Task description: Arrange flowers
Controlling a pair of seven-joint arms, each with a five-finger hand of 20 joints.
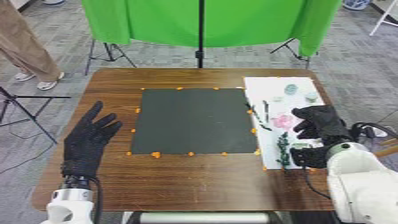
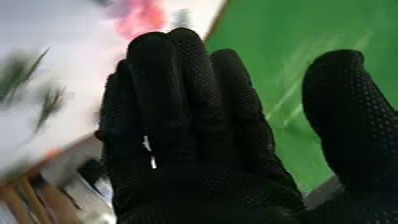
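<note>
Pink flower (image 1: 283,121) lay right of centre in the head view, on a white sheet (image 1: 259,87), near the right hand (image 1: 322,121); likely light, soft, crushable, best pinched at its base. At left, the left hand (image 1: 86,137) was open. In the right wrist view, the right hand gripped nothing, fingers straight

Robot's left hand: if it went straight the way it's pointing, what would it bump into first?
Nothing on the table, it seems. Past the far edge, the left hand might meet the green cloth or its stand, but I can't tell how high it would pass.
</note>
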